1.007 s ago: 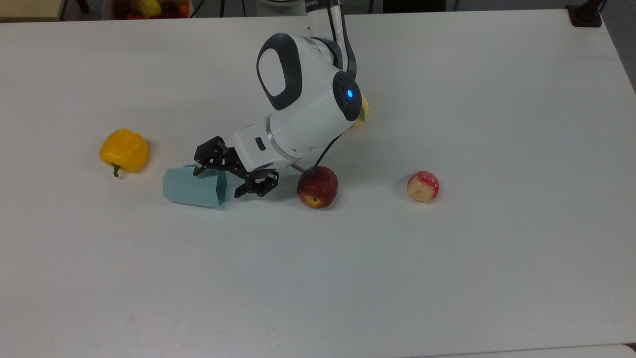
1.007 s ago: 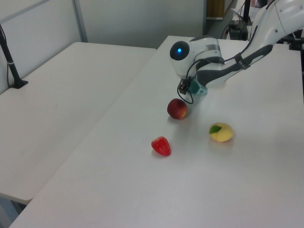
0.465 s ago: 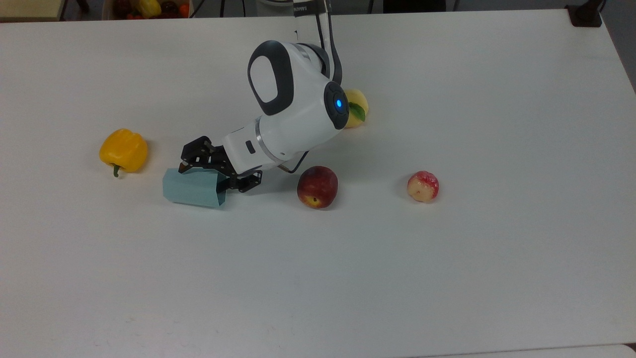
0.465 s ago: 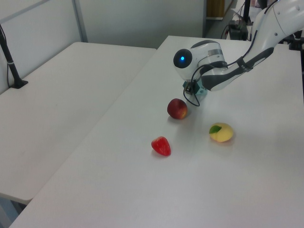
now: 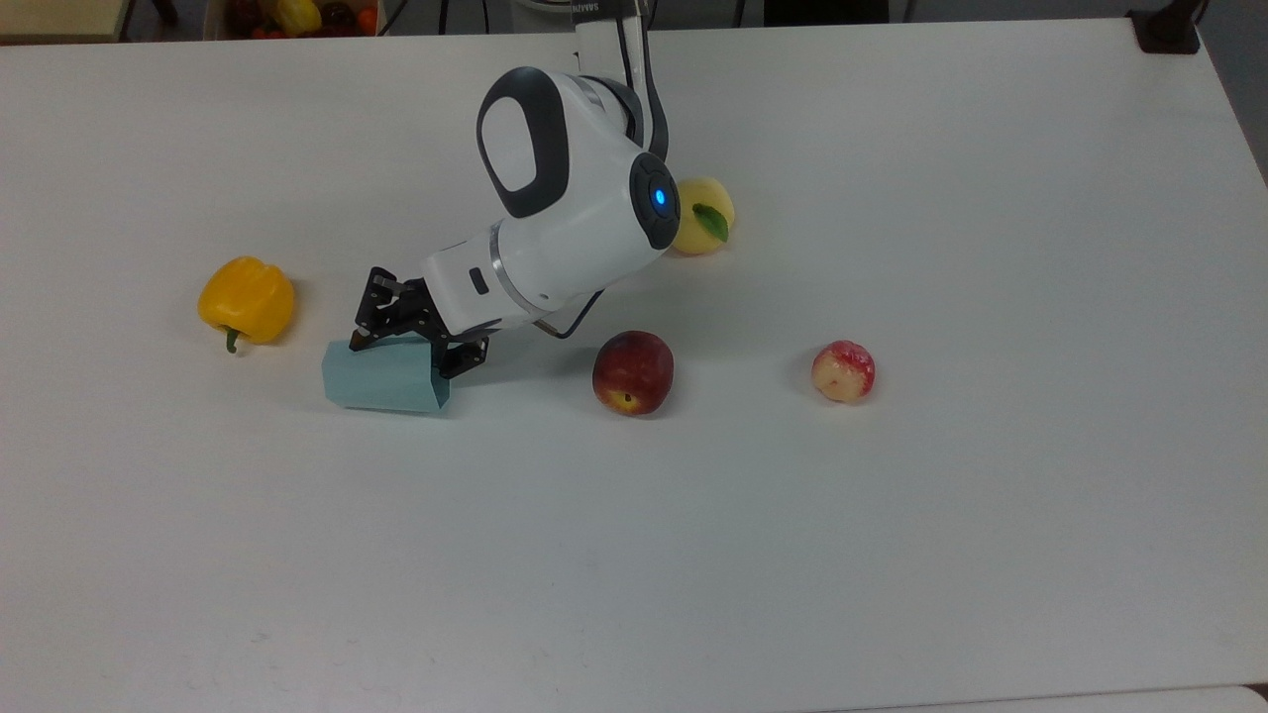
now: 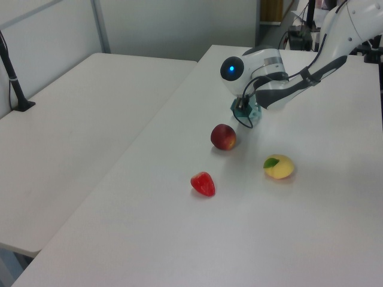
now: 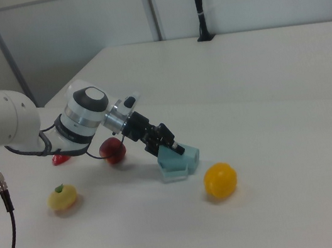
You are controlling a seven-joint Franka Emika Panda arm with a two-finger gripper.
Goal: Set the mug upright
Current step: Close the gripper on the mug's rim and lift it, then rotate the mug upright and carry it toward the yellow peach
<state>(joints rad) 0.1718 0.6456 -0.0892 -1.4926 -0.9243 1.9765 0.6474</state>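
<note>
The mug lies on its side on the white table, beside the yellow pepper. The gripper is closing, its fingers astride the mug's rim end.

**Hidden and cut off**

In the left view the arm covers most of the mug, leaving a small blue-green patch. In the top view the gripper covers the mug's open end, and its handle cannot be made out. A box of fruit is cut by the top view's upper edge.
</note>
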